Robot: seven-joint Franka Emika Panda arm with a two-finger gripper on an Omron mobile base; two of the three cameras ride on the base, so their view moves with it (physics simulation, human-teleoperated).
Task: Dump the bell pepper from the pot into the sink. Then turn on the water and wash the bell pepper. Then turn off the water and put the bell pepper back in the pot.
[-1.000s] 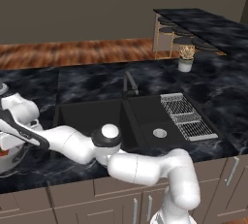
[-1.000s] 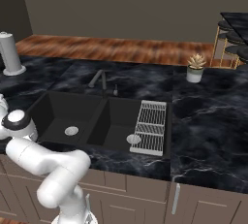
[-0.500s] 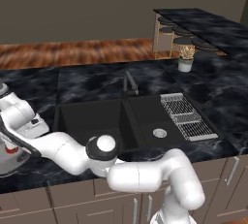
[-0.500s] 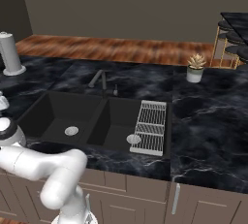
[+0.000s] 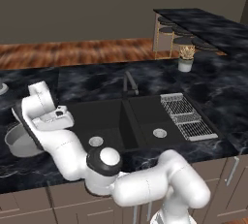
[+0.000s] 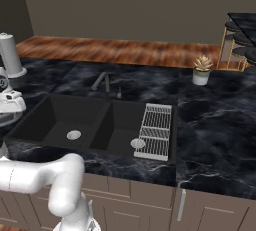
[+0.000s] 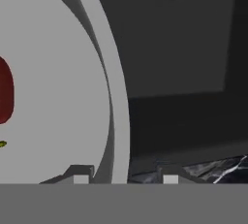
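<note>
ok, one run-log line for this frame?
phase: dump pepper | gripper: straddles pot rim at sink left edge | bell pepper: in pot | faucet: no water | sink: no pepper

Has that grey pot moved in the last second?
Yes. The pot has risen and sits closer to the sink edge, gripped at its rim by the gripper.
</note>
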